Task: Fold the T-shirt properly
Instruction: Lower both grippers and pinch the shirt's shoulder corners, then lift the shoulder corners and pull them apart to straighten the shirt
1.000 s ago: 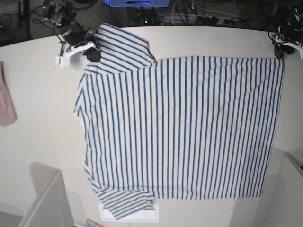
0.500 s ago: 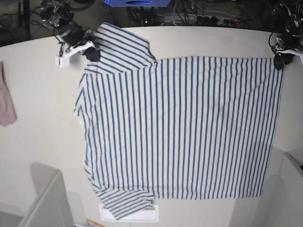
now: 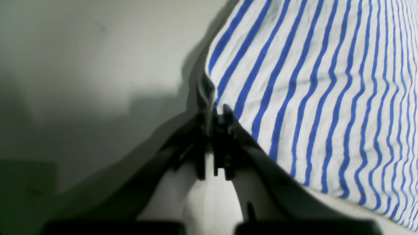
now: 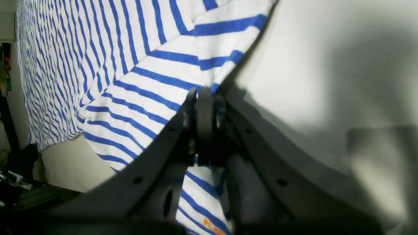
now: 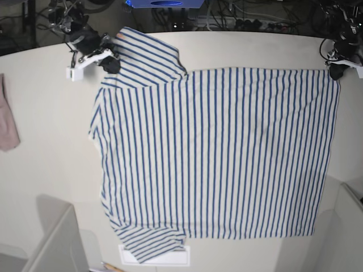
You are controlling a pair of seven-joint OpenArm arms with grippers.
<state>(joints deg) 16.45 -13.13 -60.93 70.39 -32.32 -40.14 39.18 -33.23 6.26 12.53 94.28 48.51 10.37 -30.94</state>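
Left of T-shirt, pinkish cloth.

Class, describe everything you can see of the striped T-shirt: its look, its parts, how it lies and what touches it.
The T-shirt is soft white fabric with thin blue stripes. It lies spread nearly flat on the pale table, short sleeves at the base view's left side, hem at its right. The right gripper is shut on the far sleeve's edge, and the left gripper is shut on the far hem corner. Small orange lettering shows near the pinched sleeve.
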